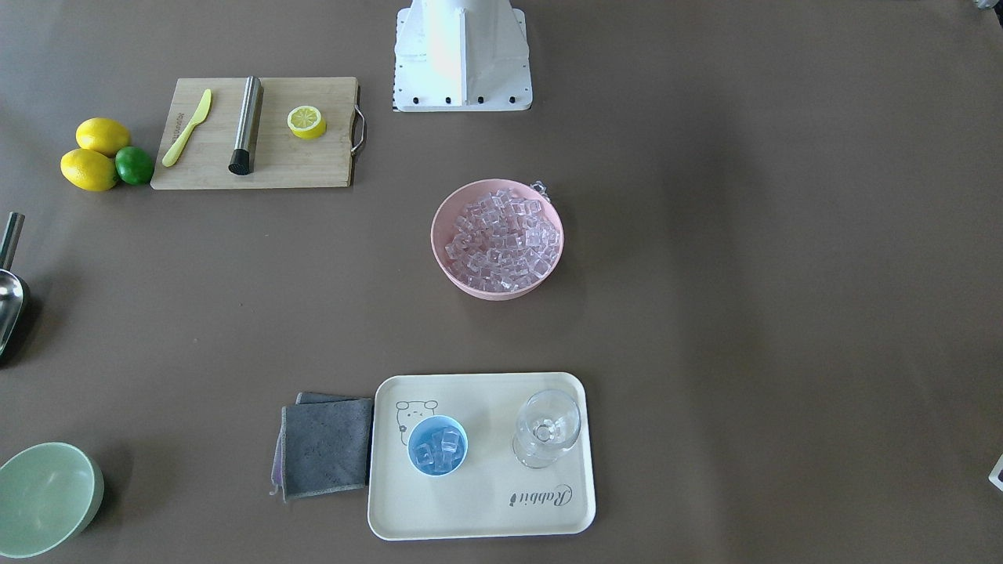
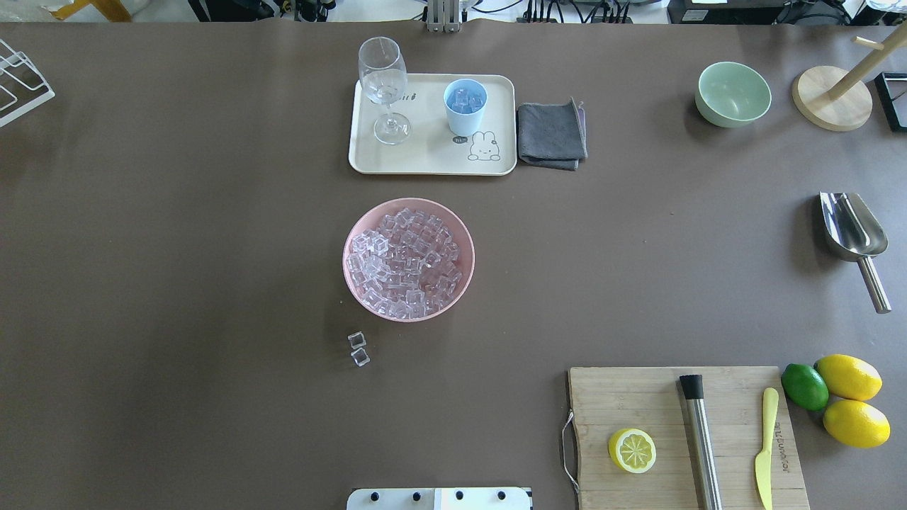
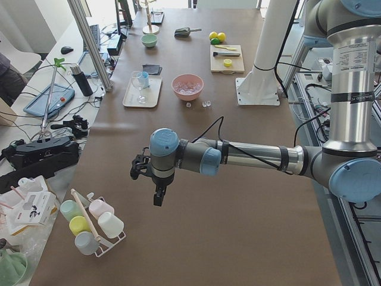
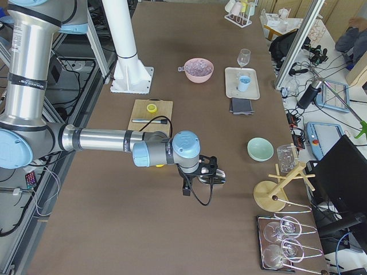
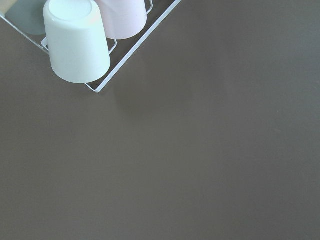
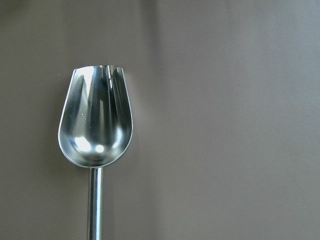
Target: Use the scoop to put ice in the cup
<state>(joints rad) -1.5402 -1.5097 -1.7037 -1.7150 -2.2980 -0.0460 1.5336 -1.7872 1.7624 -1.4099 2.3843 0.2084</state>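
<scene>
The metal scoop (image 6: 96, 122) looked hard, light and slippery; its straight handle (image 6: 95, 205) seemed best to grab. I could not tell if the left tool (image 3: 158, 199) or right tool (image 4: 186, 188) was wide.

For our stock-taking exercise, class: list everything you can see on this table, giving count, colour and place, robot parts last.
ice: many, clear, in pink bowl, some in cup, two loose on table
cup: one, light blue, on tray
scoop: one, silver, alone on table
pink bowl: one, pink, mid-table
tray: one, cream, holding cup and glass
glass: one, clear, on tray
cloth: one, grey, beside tray
green bowl: one, pale green, empty
stand: one, wooden, near green bowl
cutting board: one, wooden, bearing half lemon, steel cylinder, yellow knife
lemons: two, yellow, beside board
lime: one, green, beside lemons
cup rack: one, white wire, table end
left gripper: one, black, near rack, state unclear
right gripper: one, black, near scoop, state unclear
</scene>
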